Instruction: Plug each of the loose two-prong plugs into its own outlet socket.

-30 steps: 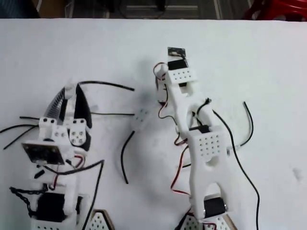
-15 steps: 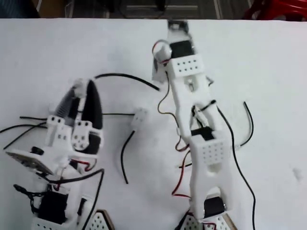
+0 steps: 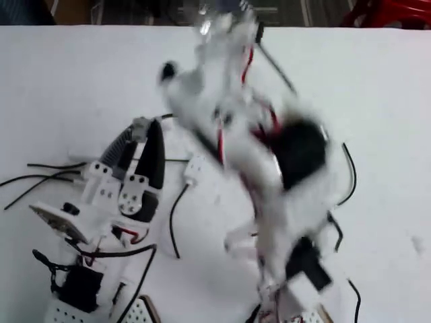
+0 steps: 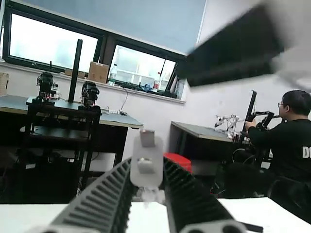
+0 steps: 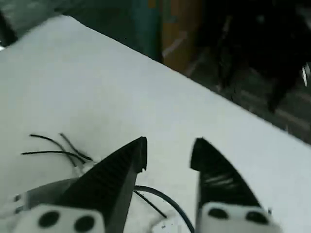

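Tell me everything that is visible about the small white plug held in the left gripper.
The plug is a small pale, slightly translucent plastic block with a squarish grey tip at its free end. The left gripper clamps it from both sides between its ribbed dark fingers, and the tip sticks out past them. Its inner end is hidden between them.

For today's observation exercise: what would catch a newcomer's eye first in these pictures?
The left gripper clamps a small white plug, left of the table's middle. The right gripper hangs open above the white table, with black wires lying beneath it. A small white connector lies on the table between the two arms.
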Robot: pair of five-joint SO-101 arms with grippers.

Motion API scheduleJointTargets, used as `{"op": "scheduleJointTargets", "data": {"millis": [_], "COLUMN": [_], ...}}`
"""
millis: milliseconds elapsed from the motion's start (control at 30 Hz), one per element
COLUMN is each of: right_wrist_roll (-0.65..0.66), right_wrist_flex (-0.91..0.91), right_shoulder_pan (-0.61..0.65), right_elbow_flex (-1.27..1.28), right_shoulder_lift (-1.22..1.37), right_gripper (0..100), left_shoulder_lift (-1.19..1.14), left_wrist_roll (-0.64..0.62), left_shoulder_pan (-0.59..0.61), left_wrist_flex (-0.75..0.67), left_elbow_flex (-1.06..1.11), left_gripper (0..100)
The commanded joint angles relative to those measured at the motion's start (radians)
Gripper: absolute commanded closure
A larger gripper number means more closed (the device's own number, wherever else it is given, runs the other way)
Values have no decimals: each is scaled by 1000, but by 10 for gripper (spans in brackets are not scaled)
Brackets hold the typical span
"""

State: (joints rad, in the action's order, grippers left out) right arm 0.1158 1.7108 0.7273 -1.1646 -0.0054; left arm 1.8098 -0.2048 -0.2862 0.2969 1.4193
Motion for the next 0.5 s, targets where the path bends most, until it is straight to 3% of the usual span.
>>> {"op": "scheduleJointTargets", "data": {"millis": [0, 100, 200, 467], "right_wrist_roll": [150, 189, 230, 350], "right_wrist_flex": [7, 7, 5, -88], "right_shoulder_pan": [232, 394, 447, 242], "right_elbow_flex": [15, 135, 284, 506], "right_shoulder_lift": [-145, -220, -268, -283], "right_gripper": [981, 980, 980, 980], "left_shoulder_lift": [13, 13, 13, 13], "left_wrist_roll": [-5, -5, -5, -5], "left_shoulder_pan": [-15, -15, -12, -7], "left_wrist_flex": [-68, -75, -80, -78], "left_elbow_flex": [6, 12, 12, 11], "left_gripper": [977, 977, 977, 977]}}
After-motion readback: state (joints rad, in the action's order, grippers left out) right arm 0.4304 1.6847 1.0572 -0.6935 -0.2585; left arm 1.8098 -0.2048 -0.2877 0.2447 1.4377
